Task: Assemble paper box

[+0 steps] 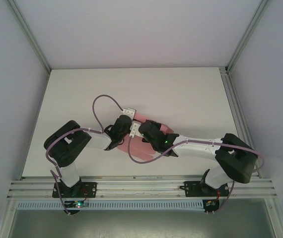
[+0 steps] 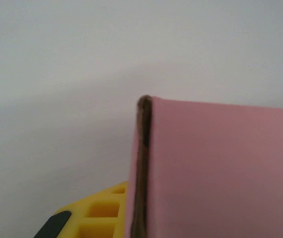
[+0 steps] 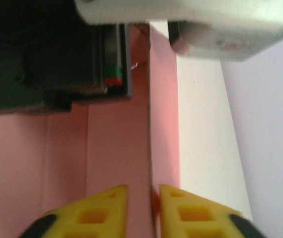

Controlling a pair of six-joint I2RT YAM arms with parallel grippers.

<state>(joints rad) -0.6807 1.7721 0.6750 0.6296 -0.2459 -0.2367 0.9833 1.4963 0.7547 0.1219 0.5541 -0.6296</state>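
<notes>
The pink paper box (image 1: 142, 144) lies mid-table, mostly under both wrists. My left gripper (image 1: 128, 125) reaches it from the left. In the left wrist view an upright pink wall (image 2: 221, 168) stands edge-on against one yellow finger (image 2: 99, 210); the other finger is hidden behind the card, and my left gripper (image 2: 141, 220) is shut on that wall. My right gripper (image 1: 147, 130) comes from the right. My right gripper (image 3: 144, 194) is slightly open in its wrist view, straddling a thin upright pink wall edge (image 3: 150, 148), with the pink floor panel (image 3: 67, 163) to the left.
The white table (image 1: 181, 94) has free room all around the box. Grey enclosure walls bound it on three sides. A metal rail (image 1: 141, 186) runs along the near edge by the arm bases. The left arm's black body (image 3: 47, 54) sits close ahead of my right fingers.
</notes>
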